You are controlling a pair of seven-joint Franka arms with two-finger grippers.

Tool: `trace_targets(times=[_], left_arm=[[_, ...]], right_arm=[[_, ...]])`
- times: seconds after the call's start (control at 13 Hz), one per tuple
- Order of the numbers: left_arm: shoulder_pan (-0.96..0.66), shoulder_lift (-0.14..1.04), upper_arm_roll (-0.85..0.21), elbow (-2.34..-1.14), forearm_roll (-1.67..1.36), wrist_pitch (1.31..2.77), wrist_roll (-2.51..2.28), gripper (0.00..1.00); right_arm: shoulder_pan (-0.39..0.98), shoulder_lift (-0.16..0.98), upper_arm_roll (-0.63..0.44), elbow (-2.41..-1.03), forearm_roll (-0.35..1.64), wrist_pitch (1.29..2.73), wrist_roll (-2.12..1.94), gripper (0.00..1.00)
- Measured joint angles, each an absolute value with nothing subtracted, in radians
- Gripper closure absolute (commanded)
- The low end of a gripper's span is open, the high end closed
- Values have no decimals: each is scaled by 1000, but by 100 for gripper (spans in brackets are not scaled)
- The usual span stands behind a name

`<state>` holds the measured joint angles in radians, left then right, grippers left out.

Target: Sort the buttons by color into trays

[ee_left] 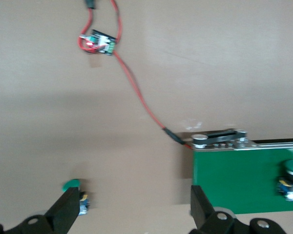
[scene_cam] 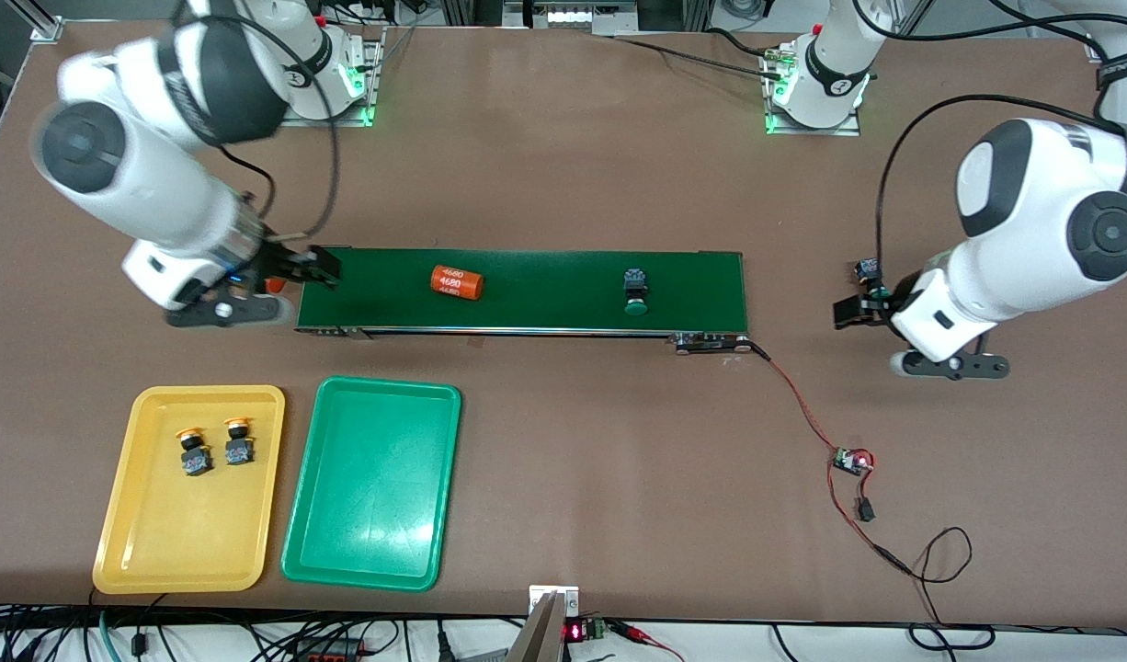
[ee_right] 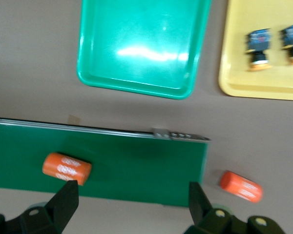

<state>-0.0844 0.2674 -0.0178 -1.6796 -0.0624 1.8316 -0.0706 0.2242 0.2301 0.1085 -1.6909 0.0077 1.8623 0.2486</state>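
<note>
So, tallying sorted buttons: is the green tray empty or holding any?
Empty: the shallow green plastic tray shows only its bare bottom, no buttons, in both views.

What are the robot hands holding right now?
Nothing. The left gripper is open over the table by the conveyor's end, and the right gripper is open over the conveyor's other end.

Green button (ee_left: 72, 184) partly hidden by left hand (ee_left: 136, 204), not touching

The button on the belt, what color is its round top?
Green; the button shows best in the front view.
</note>
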Motion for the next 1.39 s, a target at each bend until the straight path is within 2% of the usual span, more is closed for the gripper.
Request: trace_targets(times=[0.46, 0.77, 1.23, 1.39], left_arm=[[-70, 272, 11, -1692, -34, 1826, -66, 0], [1, 309, 31, -1731, -4, 1824, -56, 0], [14, 404, 39, -1899, 107, 1834, -52, 0], [13, 403, 39, -2005, 108, 1928, -52, 0]], right_arm=[[329, 309, 109, -1691, 9, 1945, 378, 0], [411, 353, 110, -1749, 10, 2075, 472, 0], [467, 359, 110, -1815, 10, 2161, 565, 0], [476, 363, 117, -1846, 10, 2223, 600, 0]])
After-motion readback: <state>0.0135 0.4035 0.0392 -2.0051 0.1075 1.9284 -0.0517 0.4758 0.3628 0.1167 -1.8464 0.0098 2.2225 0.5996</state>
